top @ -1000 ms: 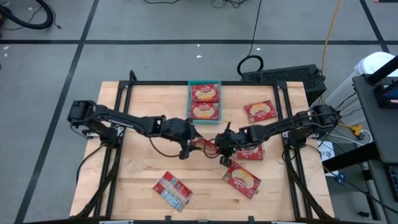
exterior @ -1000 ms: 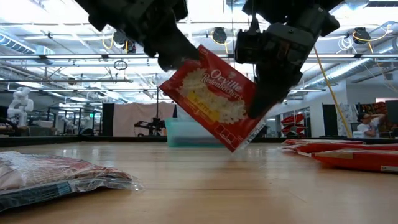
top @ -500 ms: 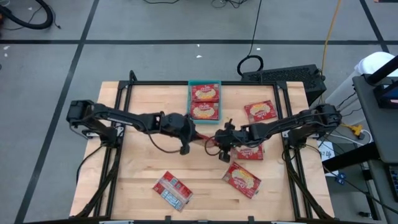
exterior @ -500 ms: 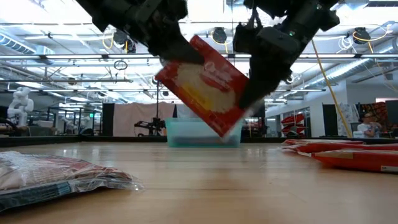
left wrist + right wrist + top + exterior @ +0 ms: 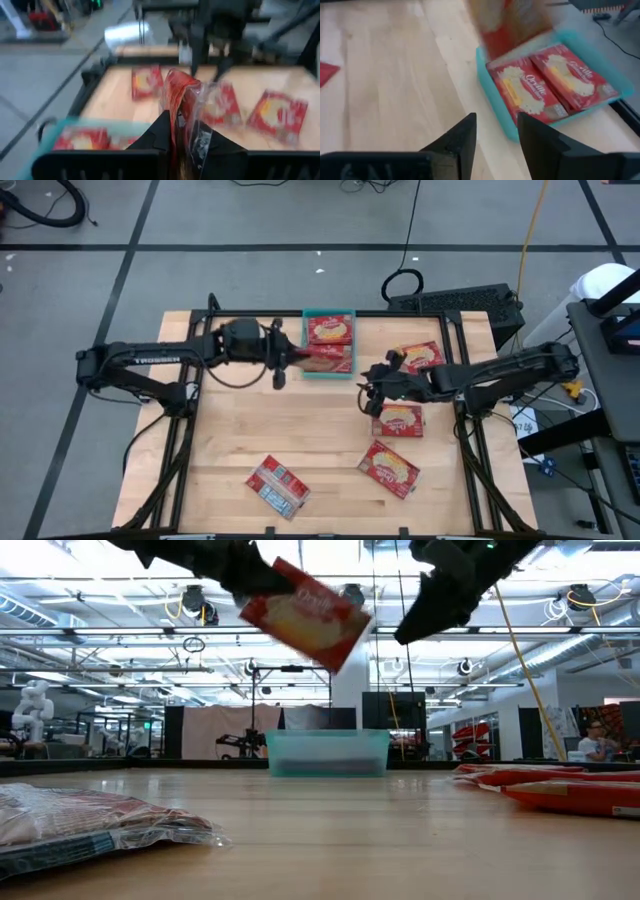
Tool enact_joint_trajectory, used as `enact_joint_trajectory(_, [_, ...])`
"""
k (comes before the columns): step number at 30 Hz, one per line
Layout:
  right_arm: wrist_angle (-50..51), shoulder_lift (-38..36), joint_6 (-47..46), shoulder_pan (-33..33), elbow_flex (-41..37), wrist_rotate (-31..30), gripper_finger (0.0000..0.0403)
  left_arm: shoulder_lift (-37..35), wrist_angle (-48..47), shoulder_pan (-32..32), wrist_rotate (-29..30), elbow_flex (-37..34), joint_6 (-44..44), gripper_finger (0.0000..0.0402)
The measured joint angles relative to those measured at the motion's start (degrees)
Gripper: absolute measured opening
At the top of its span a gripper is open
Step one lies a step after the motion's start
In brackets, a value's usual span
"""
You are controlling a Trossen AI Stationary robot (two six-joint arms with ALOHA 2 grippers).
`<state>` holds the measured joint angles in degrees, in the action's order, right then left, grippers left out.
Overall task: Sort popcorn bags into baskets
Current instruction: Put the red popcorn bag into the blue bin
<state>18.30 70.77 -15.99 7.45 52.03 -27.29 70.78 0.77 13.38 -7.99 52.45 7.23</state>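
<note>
On the pale wooden surface (image 5: 250,430), the landmark is the shallow teal-green rectangular plastic tray (image 5: 306,340) at the far middle edge; two flat red popcorn packets (image 5: 329,329) already lie side by side in it.

Farthest left of the tray, toward the near edge, a red packet with a grey-white panel (image 5: 274,486) lies flat and alone.

Just left of the tray, the left pincer (image 5: 288,356) is clamped tight on the edge of another red popcorn packet in clear wrap (image 5: 322,360), which hangs tilted in the air over the tray's near end. In the low view this held packet (image 5: 305,612) is high above the tray (image 5: 327,752).

Right of the tray's near end, the right pincer (image 5: 368,393) hovers above the surface with its fingers (image 5: 462,137) partly apart and nothing between them.

Further right of the tray, three red packets rest on the surface: one near the far right (image 5: 419,358), one just beside the right pincer (image 5: 400,419), and one nearer the front edge (image 5: 388,468).
</note>
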Motion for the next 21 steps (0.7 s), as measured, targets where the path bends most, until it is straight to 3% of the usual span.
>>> enact_joint_trajectory(4, [-8.9, -0.6, 0.5, 1.1, -4.4, -0.9, 0.0131, 0.3, 12.1, 2.1, -4.6, -3.9, -1.5, 0.0020])
enact_joint_trajectory(11, [-19.6, -1.0, 0.1, 2.9, -11.7, -1.6, 0.0130, 5.0, 37.2, 5.0, -3.4, -14.1, -7.5, 0.0027])
enact_joint_trajectory(21, [-20.7, -0.9, -1.3, 4.3, -14.3, -6.1, 0.0130, 19.5, 48.0, 8.6, -2.4, -15.4, -12.7, 0.0020])
